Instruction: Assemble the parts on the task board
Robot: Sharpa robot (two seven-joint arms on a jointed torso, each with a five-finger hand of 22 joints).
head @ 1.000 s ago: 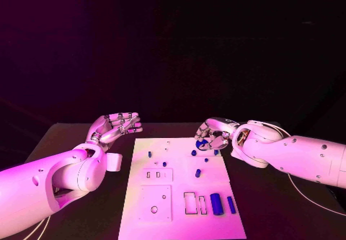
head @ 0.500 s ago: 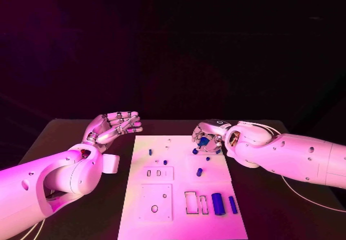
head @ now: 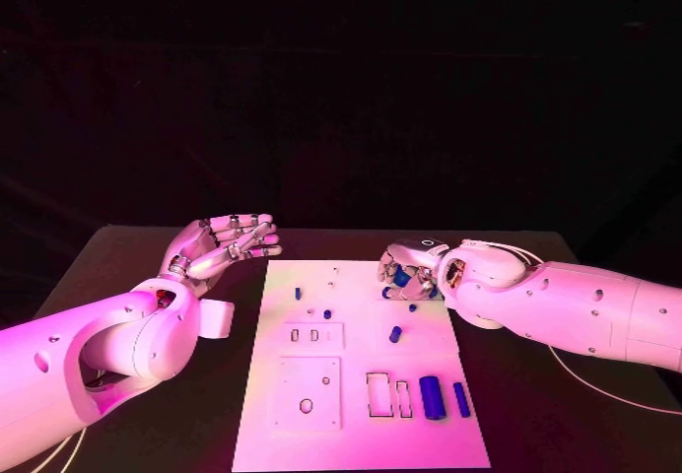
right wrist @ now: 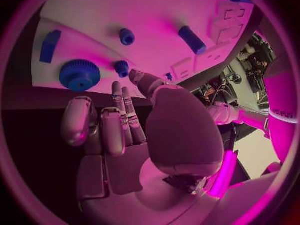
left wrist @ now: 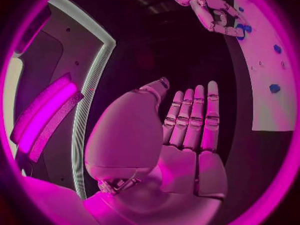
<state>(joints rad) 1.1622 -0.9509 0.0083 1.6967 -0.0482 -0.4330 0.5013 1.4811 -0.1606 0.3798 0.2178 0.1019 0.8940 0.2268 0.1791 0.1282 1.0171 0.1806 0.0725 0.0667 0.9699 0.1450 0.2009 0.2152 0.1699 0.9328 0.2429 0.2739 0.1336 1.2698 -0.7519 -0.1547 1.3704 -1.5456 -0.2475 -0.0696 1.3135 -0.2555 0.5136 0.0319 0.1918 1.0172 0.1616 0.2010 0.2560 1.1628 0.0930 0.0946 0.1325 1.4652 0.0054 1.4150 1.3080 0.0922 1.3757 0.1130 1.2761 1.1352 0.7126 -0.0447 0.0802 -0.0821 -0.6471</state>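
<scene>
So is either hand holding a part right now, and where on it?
Neither. The left hand is open beside the task board; the right hand hovers open over its far edge, clasping nothing.

The task board [head: 356,384] is laid at the middle of the table [head: 128,256], with the left hand [head: 221,246] raised just off its far left corner and the right hand [head: 409,271] set over its far right edge. Two cylinders [head: 443,397] are laid side by side at the near right of the board, right of two slots [head: 386,394]. A peg [head: 395,335] is stood near the centre, a smaller one [head: 299,293] at the far left.
</scene>
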